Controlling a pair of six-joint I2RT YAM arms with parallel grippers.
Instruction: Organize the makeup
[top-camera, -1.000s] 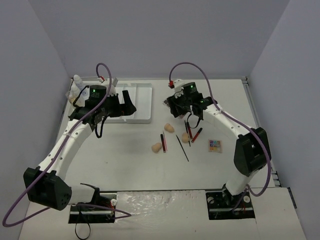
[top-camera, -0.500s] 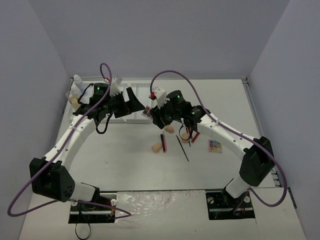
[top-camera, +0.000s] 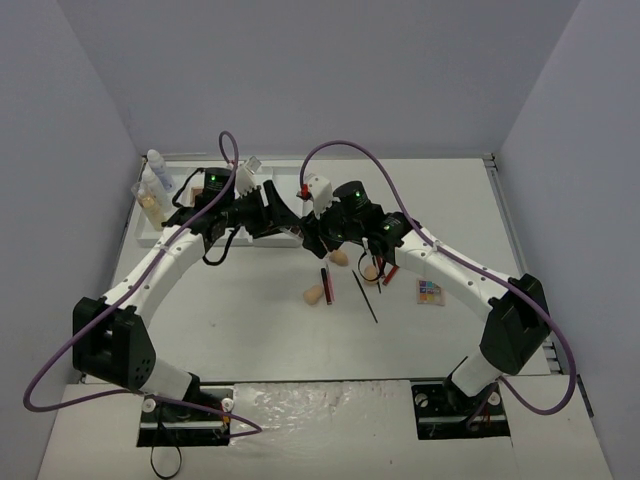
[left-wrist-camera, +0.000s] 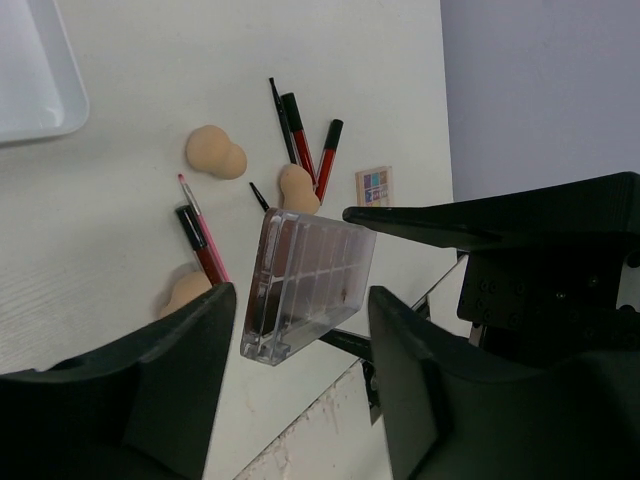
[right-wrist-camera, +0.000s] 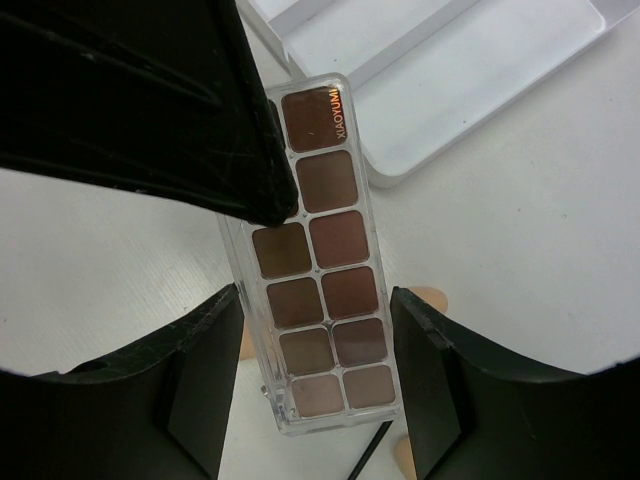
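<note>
A brown palette (right-wrist-camera: 320, 270) sits lengthwise between the right gripper's (right-wrist-camera: 315, 297) fingers (right-wrist-camera: 200, 400) (snug on both sides). A black finger (right-wrist-camera: 130, 100) covers its upper-left corner; a white tray (right-wrist-camera: 470, 70) lies up-right of it.

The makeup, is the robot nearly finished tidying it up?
Not nearly. Done: the bottles stand at the tray's left end. In hand: a brown palette, between the left end effector and right end effector. Left on the table: three sponges, pencils, a small colourful palette.

White table (top-camera: 250, 325) bears tray (right-wrist-camera: 480, 60); also sponges (top-camera: 315, 294), pencils (top-camera: 326, 279), small palette (top-camera: 430, 291).
</note>
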